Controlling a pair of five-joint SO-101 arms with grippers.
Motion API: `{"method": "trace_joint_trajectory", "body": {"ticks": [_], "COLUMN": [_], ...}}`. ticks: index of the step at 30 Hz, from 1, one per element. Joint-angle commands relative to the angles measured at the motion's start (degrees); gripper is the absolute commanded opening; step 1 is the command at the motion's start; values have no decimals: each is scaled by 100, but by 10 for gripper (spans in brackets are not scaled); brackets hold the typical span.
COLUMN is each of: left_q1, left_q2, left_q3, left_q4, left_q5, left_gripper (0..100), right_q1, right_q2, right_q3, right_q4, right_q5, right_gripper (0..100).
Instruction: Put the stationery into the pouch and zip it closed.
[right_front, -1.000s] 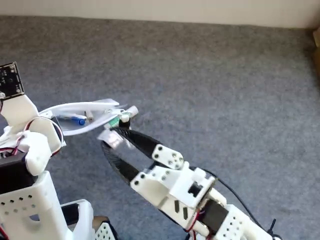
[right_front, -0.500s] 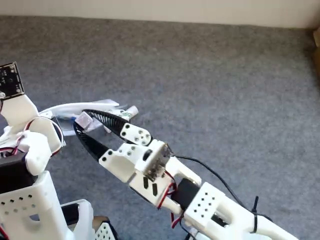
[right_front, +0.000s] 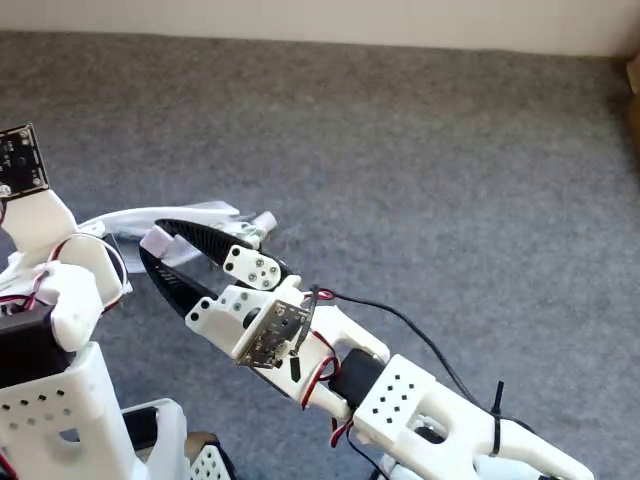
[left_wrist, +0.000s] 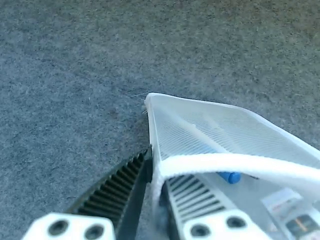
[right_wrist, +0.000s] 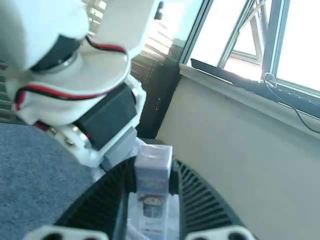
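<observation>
The right gripper is clamping a small white block — likely an eraser — with its jaws parted just by the block's width. In the high view its tips are hanging right at the pouch, seemingly over the open mouth, though the jaws are hiding the exact overlap. The pouch is held up by the left gripper, its long axis running side to side, with a blue pen inside. Beyond, the left gripper is pinching the pouch's rim near a corner — the drop is falling to the right arm.
</observation>
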Motion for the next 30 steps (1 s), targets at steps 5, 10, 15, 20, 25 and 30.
{"method": "trace_joint_trajectory", "body": {"ticks": [5,10,15,20,25,30], "left_q1": [92,92,92,92,92,84], "left_q2": [-92,-92,-92,-92,-92,-92], "left_q3": [154,163,171,171,180,180], "left_q4": [-62,-62,-62,-62,-62,-62], "left_q5": [18,18,18,18,18,18], "left_gripper": [5,5,5,5,5,5], "right_q1": [136,136,127,92,84,84], "right_q2": [-31,-75,-75,-75,-84,-391], "right_q3": [-101,-127,-145,-110,-110,-101], "right_q4": [-75,523,629,629,637,787], "right_q5": [97,79,79,79,79,70], "right_gripper": [38,210,211,211,200,197]}}
